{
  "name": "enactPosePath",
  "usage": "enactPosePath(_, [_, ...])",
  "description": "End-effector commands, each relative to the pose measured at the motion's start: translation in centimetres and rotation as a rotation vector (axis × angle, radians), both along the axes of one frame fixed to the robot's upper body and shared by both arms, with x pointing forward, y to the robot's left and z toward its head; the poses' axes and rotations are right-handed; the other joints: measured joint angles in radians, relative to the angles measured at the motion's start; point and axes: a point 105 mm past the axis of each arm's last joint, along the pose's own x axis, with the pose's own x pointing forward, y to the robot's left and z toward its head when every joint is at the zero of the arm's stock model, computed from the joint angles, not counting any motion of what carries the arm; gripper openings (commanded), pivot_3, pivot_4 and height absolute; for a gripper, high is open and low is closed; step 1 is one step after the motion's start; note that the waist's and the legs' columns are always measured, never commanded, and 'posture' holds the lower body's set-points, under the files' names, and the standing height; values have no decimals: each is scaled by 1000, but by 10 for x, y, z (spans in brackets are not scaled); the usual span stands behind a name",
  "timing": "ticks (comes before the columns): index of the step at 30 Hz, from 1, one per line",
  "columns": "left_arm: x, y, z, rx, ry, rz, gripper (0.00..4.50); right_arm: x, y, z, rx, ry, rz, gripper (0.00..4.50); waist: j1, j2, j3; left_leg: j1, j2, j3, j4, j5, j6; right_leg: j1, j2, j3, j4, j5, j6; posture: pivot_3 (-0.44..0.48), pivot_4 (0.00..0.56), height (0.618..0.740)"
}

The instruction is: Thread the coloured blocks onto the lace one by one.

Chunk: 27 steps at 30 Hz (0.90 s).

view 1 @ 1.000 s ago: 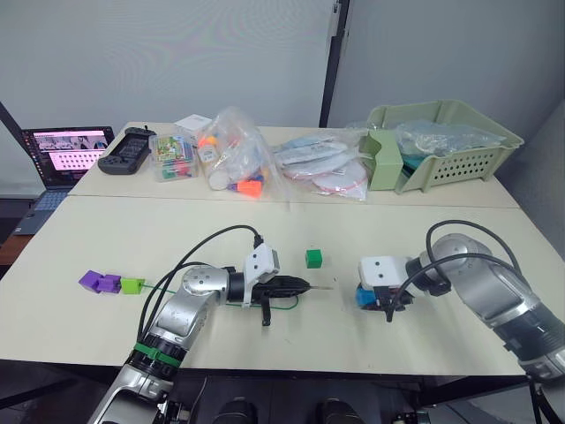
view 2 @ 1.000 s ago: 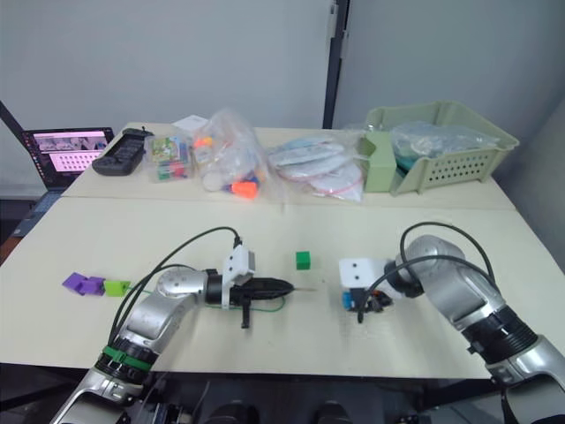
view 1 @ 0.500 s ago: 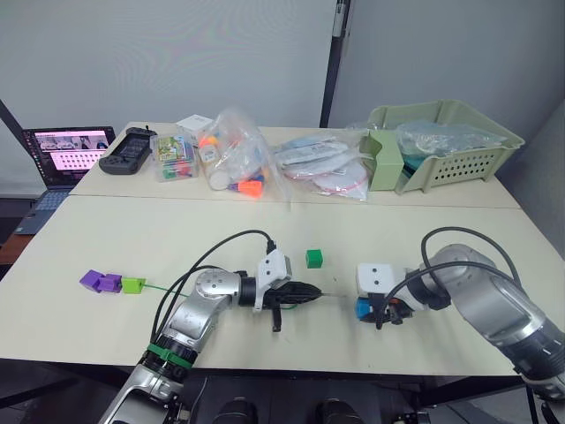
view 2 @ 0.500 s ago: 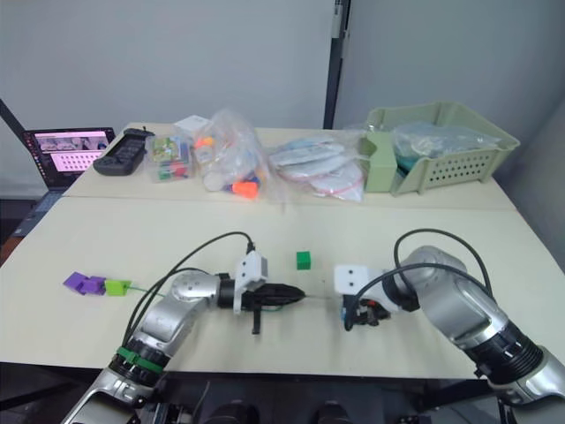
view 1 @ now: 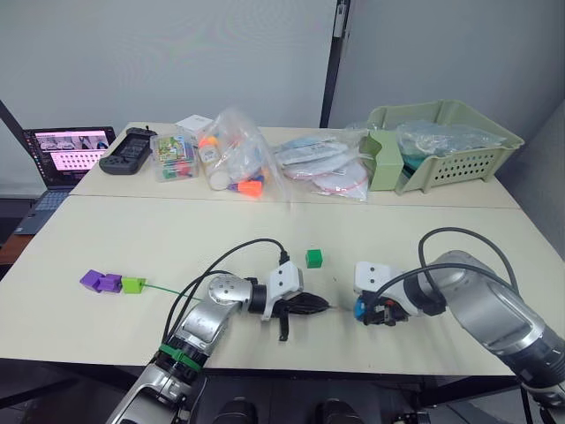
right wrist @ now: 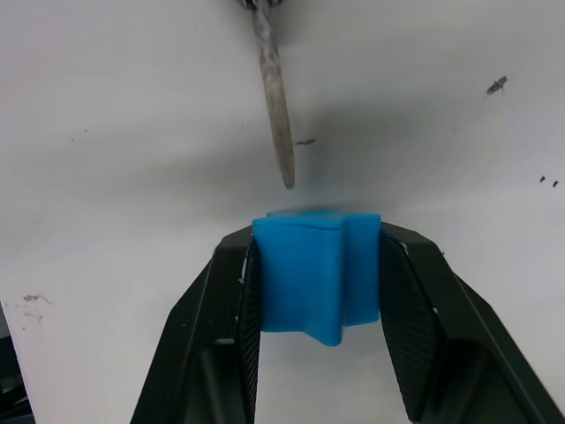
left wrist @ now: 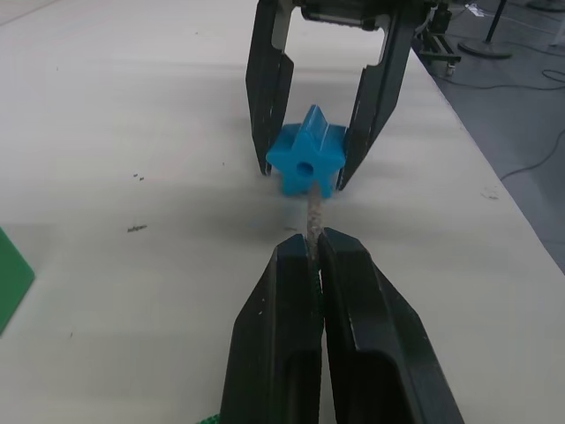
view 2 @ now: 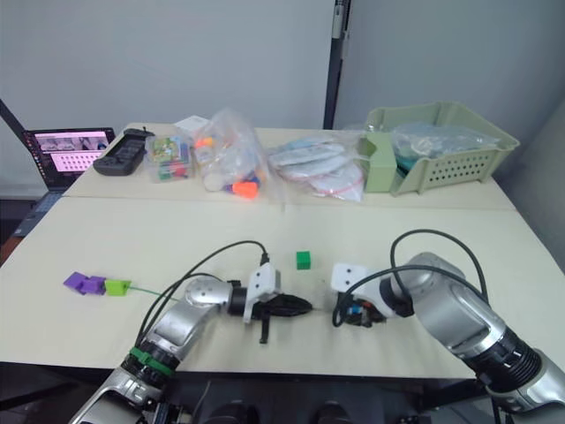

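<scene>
Left claw (left wrist: 311, 265) pinches lace tip (left wrist: 312, 215), pointing straight at hole of blue block (left wrist: 307, 162) clamped in right claw (right wrist: 315, 265).

Over the last second the left claw (view 1: 325, 306), clamped on the lace's stiff grey tip (left wrist: 312, 215), has travelled rightward along the counter (view 1: 177, 238), drawing the green lace (view 1: 163, 288) out behind it. The right claw (view 1: 360, 310), gripping the blue block (left wrist: 306, 161), has shifted leftward to meet it. The gap between them has closed: the tip, formerly well apart from the blue block, now sits just short of the block's central hole, aligned with it but not yet entered.
</scene>
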Motion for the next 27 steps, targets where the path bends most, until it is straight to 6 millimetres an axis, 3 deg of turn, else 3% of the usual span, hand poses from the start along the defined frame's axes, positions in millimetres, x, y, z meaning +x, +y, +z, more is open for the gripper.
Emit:
enactPosePath(1, [2, -6, 9, -19, -40, -18, 0, -3, 7, 5, 10, -17, 32, 1344, -1, 0, 0, 0, 0, 0, 0, 0, 0, 0, 0, 0, 0, 0, 0, 0, 150, 734])
enactPosePath(19, [4, -17, 11, -40, -32, -35, 0, -6, 14, 7, 28, -18, 35, 1344, 0, 0, 0, 0, 0, -1, 0, 0, 0, 0, 0, 0, 0, 0, 0, 0, 150, 734])
enactPosePath(27, [9, -34, 5, -58, -3, -42, 0, -4, 16, 11, 40, -28, 27, 1344, 3, 0, 0, 0, 0, 0, 0, 0, 0, 0, 0, 0, 0, 0, 0, 0, 150, 734])
